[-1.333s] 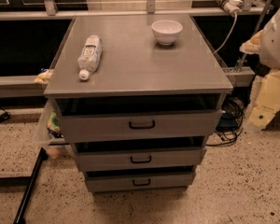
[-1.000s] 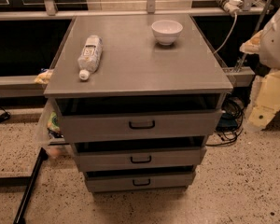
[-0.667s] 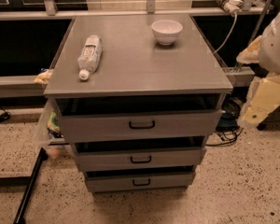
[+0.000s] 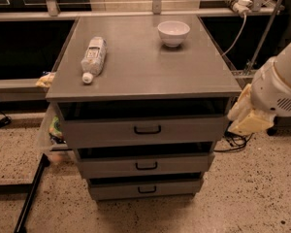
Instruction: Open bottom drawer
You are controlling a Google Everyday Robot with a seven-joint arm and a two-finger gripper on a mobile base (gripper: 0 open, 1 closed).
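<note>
The grey cabinet (image 4: 145, 81) has three drawer fronts stacked under its flat top. The bottom drawer (image 4: 116, 190) is the shortest and narrowest front, near the floor, with a small black bar handle (image 4: 147, 190). A dark gap shows above its front. My gripper (image 4: 247, 116) is the cream-coloured end of the white arm (image 4: 281, 86) at the right. It hangs beside the cabinet's right front corner at the height of the top drawer (image 4: 184, 130), well above and right of the bottom drawer, touching nothing.
A plastic bottle (image 4: 93, 57) lies on the cabinet top at the left and a white bowl (image 4: 173, 33) stands at the back right. The middle drawer (image 4: 111, 167) sits between the other two. A black pole (image 4: 31, 195) leans at the lower left. Cables (image 4: 235, 141) lie on the floor at the right.
My arm and gripper have moved left and down, closer to the cabinet's right front corner. The drawers, bottle and bowl have not moved.
</note>
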